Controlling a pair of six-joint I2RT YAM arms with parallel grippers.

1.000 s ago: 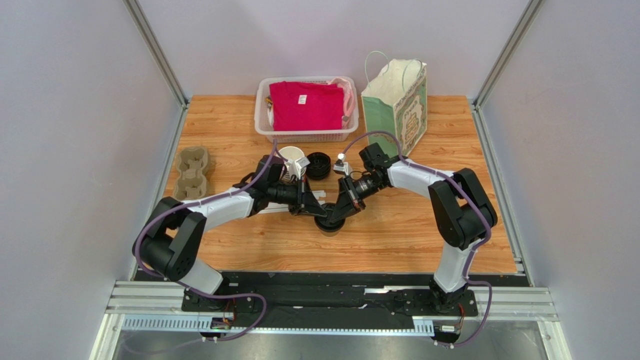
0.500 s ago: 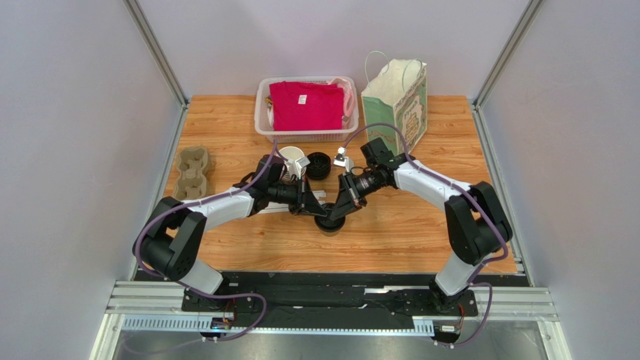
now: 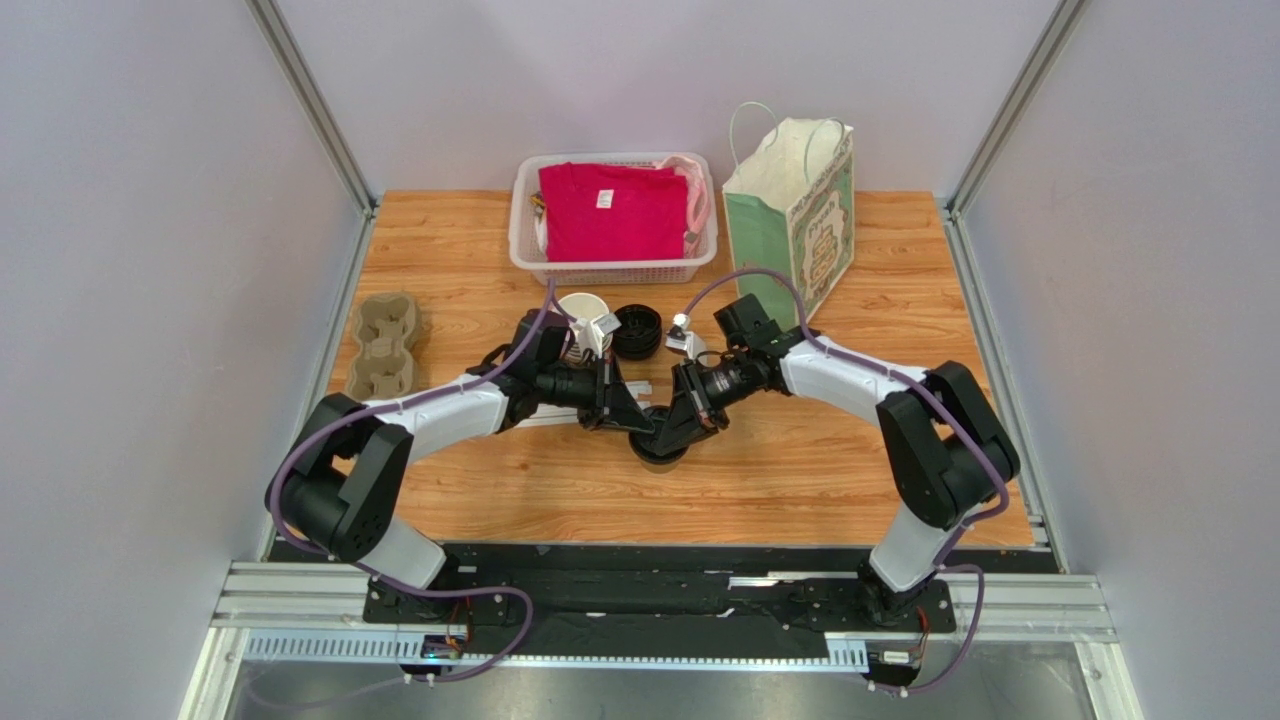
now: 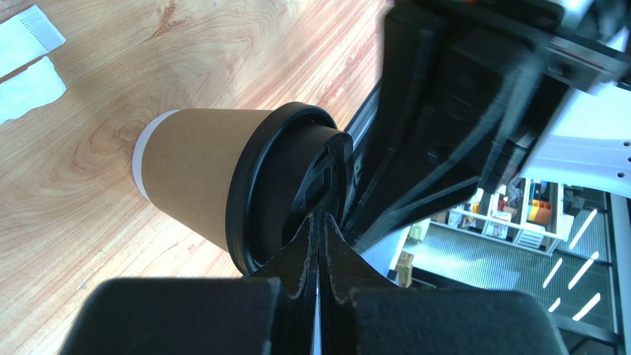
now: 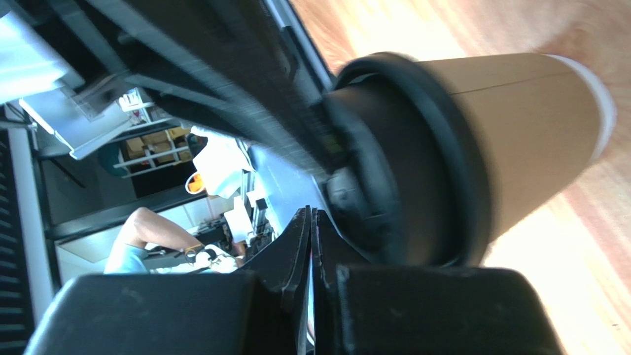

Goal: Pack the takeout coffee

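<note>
- The left gripper point(image 4: 320, 222) has its two black fingers squeezed tight together, with nothing between them. Their tips touch the edge of the round black plastic lid point(image 4: 285, 185).
- The right gripper point(image 5: 308, 220) is pinched closed too and holds nothing. Its tips sit against the lid from the other side.
- I think both push on the lid so that it snaps on tight and no coffee spills.
- The lid is on top of the small tan paper cup point(image 4: 194, 171). The cup stands upright in the middle of the wooden table point(image 3: 812, 465), between the two arms.
- The right wrist view is blurry, so I cannot be sure the lid is pressed on all the way round.
- Just behind the arms are a stack of paper cups point(image 3: 586, 317) and a pile of spare black lids point(image 3: 637, 330).
- The green and white paper bag point(image 3: 793, 203) stands open at the back, well apart from the cup. The coffee probably goes in there.
- A grey cardboard cup holder point(image 3: 385, 345) lies at the left.
</note>
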